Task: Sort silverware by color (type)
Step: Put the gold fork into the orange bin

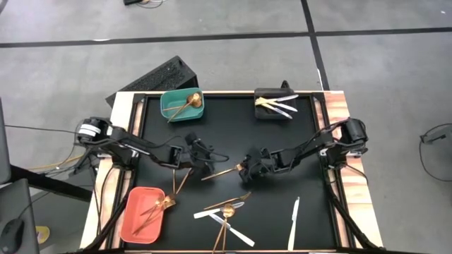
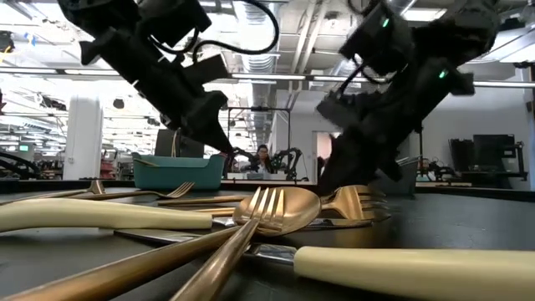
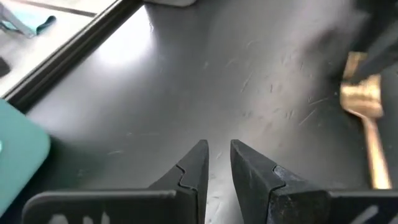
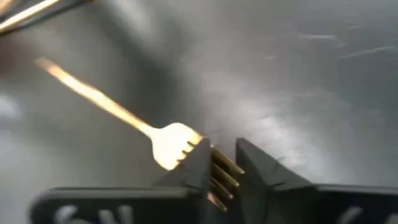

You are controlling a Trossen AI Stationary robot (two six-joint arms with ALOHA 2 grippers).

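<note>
The left gripper (image 1: 210, 156) is hovering mid-mat, its jaws nearly closed and holding nothing. Just to its right, the right gripper (image 1: 247, 168) is pinching the tines of a gold fork (image 1: 222, 171) at the mat's centre.

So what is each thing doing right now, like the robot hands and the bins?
Right end effector: closed on the gold fork's tines.
Gold fork: held mid-table.
Left end effector: nearly shut, empty.
Teal bin: holds gold spoons.
Black bin: holds white-handled knives.
Salmon bin: holds gold utensils.
</note>
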